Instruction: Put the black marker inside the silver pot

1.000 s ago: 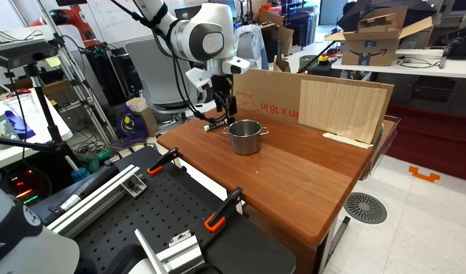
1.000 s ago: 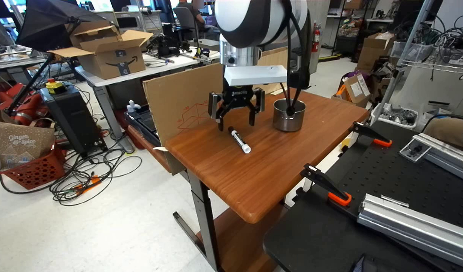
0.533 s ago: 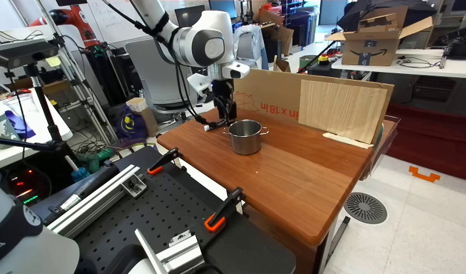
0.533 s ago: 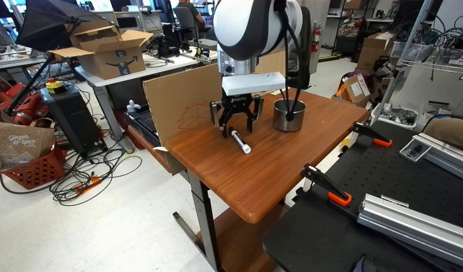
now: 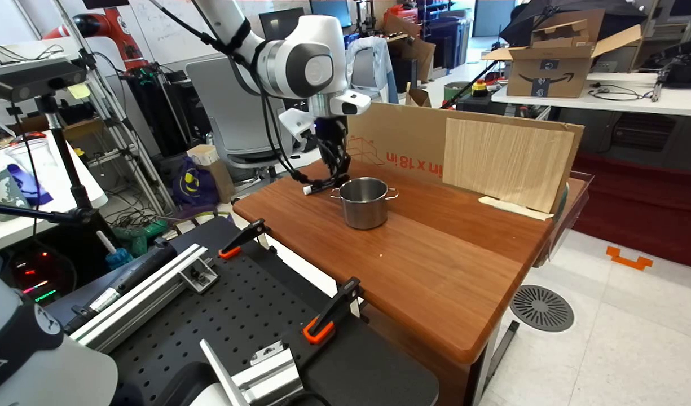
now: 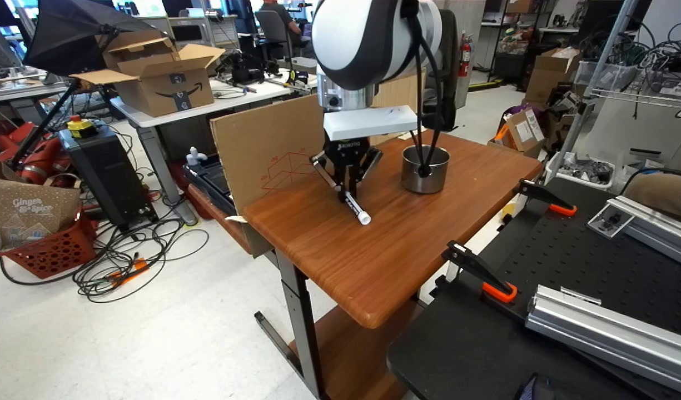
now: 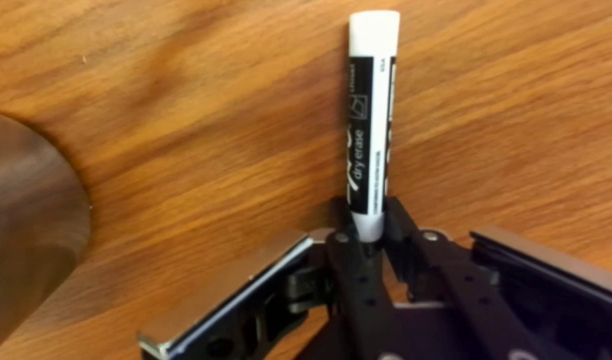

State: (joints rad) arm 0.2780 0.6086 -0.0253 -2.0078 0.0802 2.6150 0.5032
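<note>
The black marker point(image 7: 369, 135), with a white end and a black-and-white label, lies on the wooden table; in an exterior view the marker point(image 6: 357, 209) points away from the jaws. My gripper point(image 7: 368, 212) is shut on it near its grey collar, a black finger on each side; the cap end is hidden among the fingers. Low at the tabletop, the gripper point(image 6: 348, 195) also shows in an exterior view. The silver pot point(image 5: 364, 211) stands upright beside the arm, its two small handles visible. Part of the pot point(image 7: 33, 220) fills the left edge of the wrist view.
A cardboard panel point(image 5: 401, 132) stands upright along the back of the table, with a light wood-grain board point(image 5: 506, 160) against it. Dangling arm cables point(image 6: 423, 122) hang in front of the pot. Black clamps point(image 6: 479, 269) grip the nearer black bench.
My gripper has come down to the table and its fingers have closed around the marker. The marker has shifted very slightly. The pot has stayed in place.
</note>
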